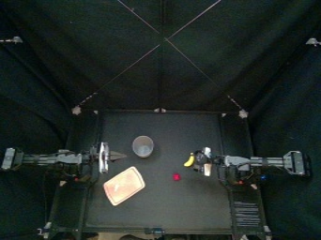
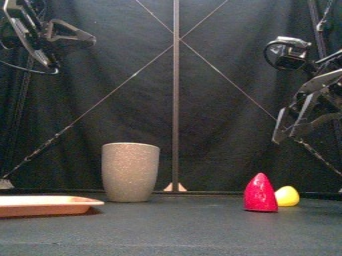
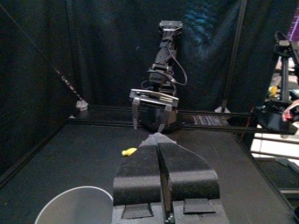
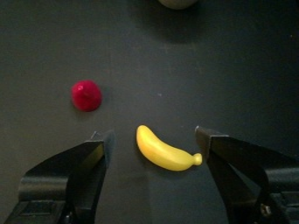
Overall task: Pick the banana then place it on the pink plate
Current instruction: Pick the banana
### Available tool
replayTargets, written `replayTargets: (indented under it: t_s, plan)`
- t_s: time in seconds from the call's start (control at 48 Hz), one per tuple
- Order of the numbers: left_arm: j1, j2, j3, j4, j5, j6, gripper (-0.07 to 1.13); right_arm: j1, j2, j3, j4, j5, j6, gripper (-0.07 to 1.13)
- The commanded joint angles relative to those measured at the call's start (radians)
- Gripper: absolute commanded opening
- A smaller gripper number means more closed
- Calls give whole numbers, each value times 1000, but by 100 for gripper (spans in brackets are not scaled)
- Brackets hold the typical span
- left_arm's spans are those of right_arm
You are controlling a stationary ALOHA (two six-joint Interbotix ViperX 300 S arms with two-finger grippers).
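Top view: The banana (image 1: pixel 190 159) lies on the black table (image 1: pixel 175 202), right of centre. The right gripper (image 1: pixel 206 161) is just beside it, on the side nearer the right edge. A red cone-shaped toy (image 1: pixel 175 175) sits near the banana, toward the table's front. The grey speckled cup (image 1: pixel 143 144) stands left of the banana, nearer the back. The pink plate (image 1: pixel 124 186) lies left of centre toward the front, well apart from the banana. The left gripper (image 1: pixel 103 157) is at the table's left side, near the cup and plate.

Front view: The banana (image 2: pixel 285 195) rests on the table at the right, partly behind the red toy (image 2: pixel 259 192). The cup (image 2: pixel 130 171) stands upright left of centre. The plate (image 2: pixel 47 205) lies flat at the far left. Both arms hang above the table surface.

Left wrist view: The left jaws are pressed together. The banana (image 3: pixel 128 150) shows beyond them, below the right arm.

Right wrist view: The right jaws are spread wide. The banana (image 4: pixel 167 150) shows between them, touching neither. The red toy (image 4: pixel 86 94) lies apart from it.
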Motion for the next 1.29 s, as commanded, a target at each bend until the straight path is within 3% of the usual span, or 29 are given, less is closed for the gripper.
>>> replayTargets:
  t_s: [0.021,0.292,0.396,0.542,0.625,0.771,1.062,1.292]
  plan:
    - [2,5,-9,-2,-9,-2,-1,-35,15,-9,11,-12,12,103]
    - [2,5,-8,-3,-9,2,-1,-26,69,-8,91,41,23,103]
    - [0,5,-3,-3,-9,2,-1,8,87,-25,0,124,18,103]
    - [2,5,2,-6,-9,-2,-1,94,121,-35,-216,236,37,103]
    - [0,5,2,-9,-9,-2,-1,110,140,-52,-256,259,40,103]
    - [2,5,6,-12,-9,-2,-1,86,175,-94,-235,264,21,103]
    - [3,5,26,-12,-11,2,-1,35,284,-115,-284,183,20,103]
    - [58,5,41,-12,-11,2,-1,23,396,-133,-291,133,20,103]
